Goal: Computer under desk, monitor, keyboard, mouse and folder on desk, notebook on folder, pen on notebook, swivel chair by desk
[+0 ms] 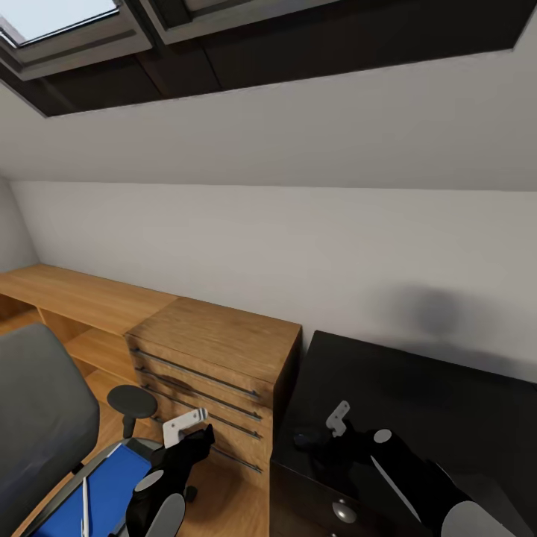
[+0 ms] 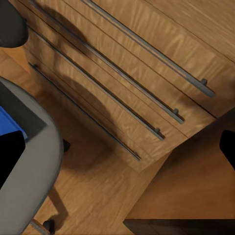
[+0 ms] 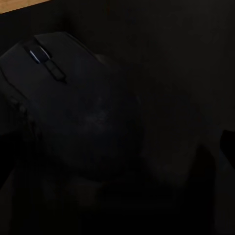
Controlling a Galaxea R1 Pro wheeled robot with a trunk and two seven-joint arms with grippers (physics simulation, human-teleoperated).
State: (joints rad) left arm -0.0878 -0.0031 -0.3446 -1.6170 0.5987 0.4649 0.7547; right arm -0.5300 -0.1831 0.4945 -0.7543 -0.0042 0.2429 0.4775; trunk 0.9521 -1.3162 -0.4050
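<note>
White sloped wall above; at lower left the swivel chair [image 1: 37, 418] carries the folder [image 1: 112, 485] and pen [image 1: 85, 507]. Left pincer [image 1: 195, 431] hovers by the wooden chest [image 1: 216, 358], right pincer [image 1: 317, 432] over the mouse [image 3: 73, 107] on the black desk [image 1: 418, 395]; I cannot tell either's spread.

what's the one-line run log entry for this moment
right gripper: over mouse on desk, grip unclear | left gripper: by chair, open | folder, pen: on chair
</note>
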